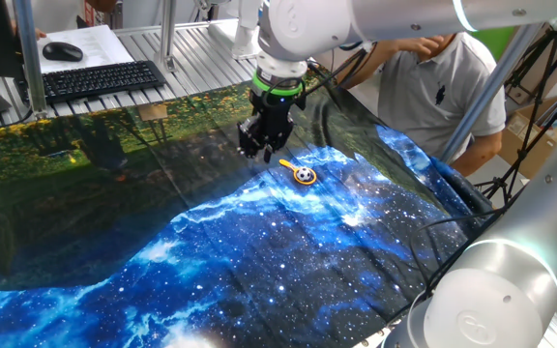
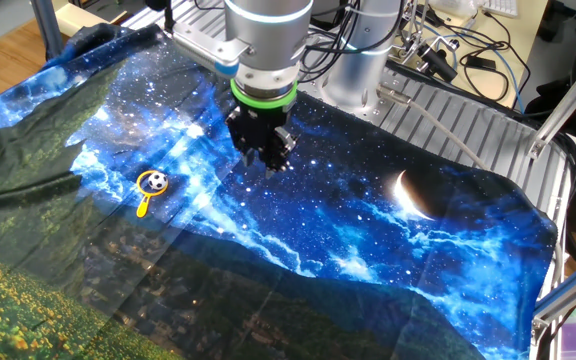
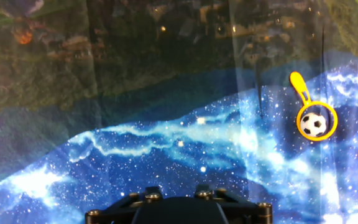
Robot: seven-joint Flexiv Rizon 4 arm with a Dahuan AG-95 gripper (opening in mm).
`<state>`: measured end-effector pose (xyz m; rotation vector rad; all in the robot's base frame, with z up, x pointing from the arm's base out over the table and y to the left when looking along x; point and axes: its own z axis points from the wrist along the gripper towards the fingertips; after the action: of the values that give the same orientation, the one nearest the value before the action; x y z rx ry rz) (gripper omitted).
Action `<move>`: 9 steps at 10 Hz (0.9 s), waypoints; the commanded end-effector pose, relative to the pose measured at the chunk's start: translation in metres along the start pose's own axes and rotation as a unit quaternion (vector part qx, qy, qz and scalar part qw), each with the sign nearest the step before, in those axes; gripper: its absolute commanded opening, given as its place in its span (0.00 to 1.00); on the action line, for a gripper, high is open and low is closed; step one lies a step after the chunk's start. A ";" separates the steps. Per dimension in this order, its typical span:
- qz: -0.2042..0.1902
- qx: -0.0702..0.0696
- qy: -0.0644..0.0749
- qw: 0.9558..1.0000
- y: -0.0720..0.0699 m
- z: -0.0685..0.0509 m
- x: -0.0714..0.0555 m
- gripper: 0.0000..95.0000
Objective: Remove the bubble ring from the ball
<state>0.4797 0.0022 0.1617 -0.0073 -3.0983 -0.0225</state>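
Nothing of the task is done yet, as far as I can judge. The bubble ring (image 3: pixel 316 120) lies flat on the galaxy-print cloth (image 2: pixel 388 230) that covers the desk, and the ball (image 3: pixel 314 124) sits inside its hoop, with the orange-yellow rim showing all round it. The short handle points away from the ball, up and to the left in my hand view.

My hand (image 2: pixel 264 157) hangs above the cloth, off to one side of the pair and clearly apart from them; in one fixed view it sits just up and left of the ring's handle, in the other fixed view the ring and ball lie well to its left. I hold nothing. My fingers are about half open: in one fixed view their tips show apart, with a gap between them; my own camera shows only the black base of the hand at the bottom edge.

What is left is the whole job: bring the hand over the ring, take the thin plastic, probably by the handle, and lift the hoop off without dragging the little football along. It looks light and likely to roll.
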 end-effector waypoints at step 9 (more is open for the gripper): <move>-0.074 0.020 -0.012 0.997 -0.045 0.012 -0.078 0.00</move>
<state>0.5599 -0.0481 0.1453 0.2346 -3.1226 0.0418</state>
